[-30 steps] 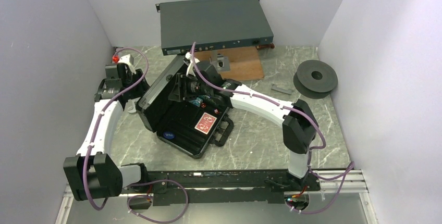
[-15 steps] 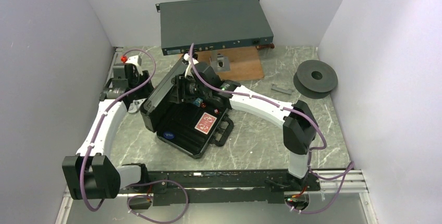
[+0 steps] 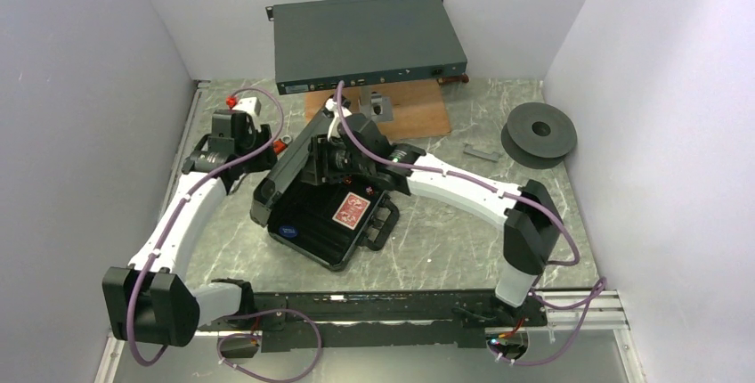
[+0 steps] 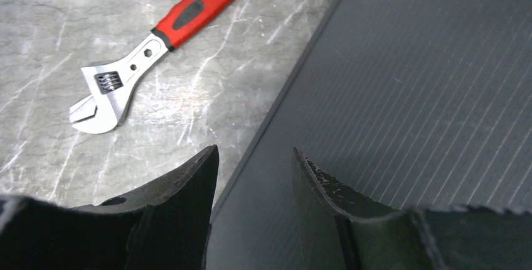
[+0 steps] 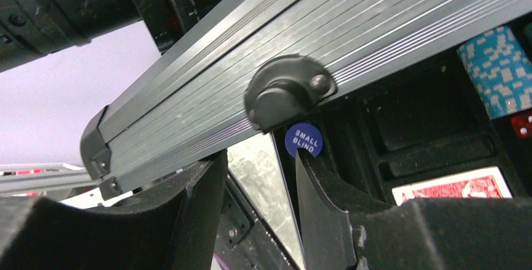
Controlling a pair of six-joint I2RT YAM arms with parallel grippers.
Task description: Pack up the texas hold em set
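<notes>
Holds left claw spread at the briefcase lid's ribbed back, near a wrench on the desk; right claw spread under the rim, by the blue disc.

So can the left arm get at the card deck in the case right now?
Probably not. The left gripper is at the outer face of the half-raised lid, which leans between it and the card deck lying in the case. It would have to come round or over the lid.
</notes>
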